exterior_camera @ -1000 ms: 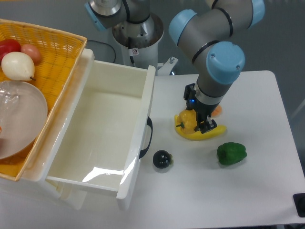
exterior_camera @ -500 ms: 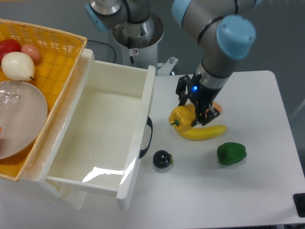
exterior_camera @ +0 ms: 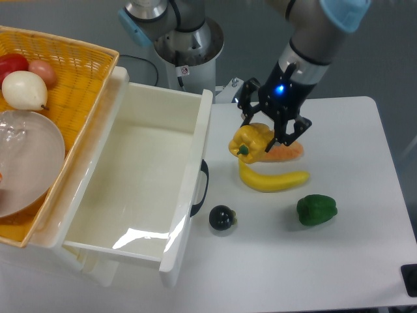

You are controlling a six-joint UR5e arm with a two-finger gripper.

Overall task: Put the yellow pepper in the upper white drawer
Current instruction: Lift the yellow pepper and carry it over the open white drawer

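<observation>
The fixed camera is the only view, looking down on a white table (exterior_camera: 339, 274) with one arm over it. The gripper (exterior_camera: 267, 135) hangs above the table's middle, its two dark fingers (exterior_camera: 246, 111) closed around the one yellow pepper (exterior_camera: 251, 142), which sits lumpy and glossy between them with its short green stem pointing down and to the left. The pepper is lifted above the tabletop, just above the left end of the banana and to the right of the drawer's front wall.

One upper white drawer (exterior_camera: 140, 176) stands pulled out on the left: a glossy, tall-walled rectangular plastic box with a single dark curved handle (exterior_camera: 201, 189) on its front. Its floor shines with a reflected light patch.

On the table lie one long curved yellow banana (exterior_camera: 273, 180), smooth-skinned; one orange carrot-like piece (exterior_camera: 287, 152) just above it, partly hidden behind the gripper; one lumpy green pepper (exterior_camera: 316, 209) to the right; and one small, round, shiny dark fruit (exterior_camera: 221, 218) near the handle.

At far left sits one yellow wicker basket (exterior_camera: 71, 65), woven in texture. It holds one pale pinkish, round plate, one pale smooth onion-shaped item (exterior_camera: 25, 90), one red round fruit (exterior_camera: 12, 64) and one pinkish one (exterior_camera: 42, 70).
</observation>
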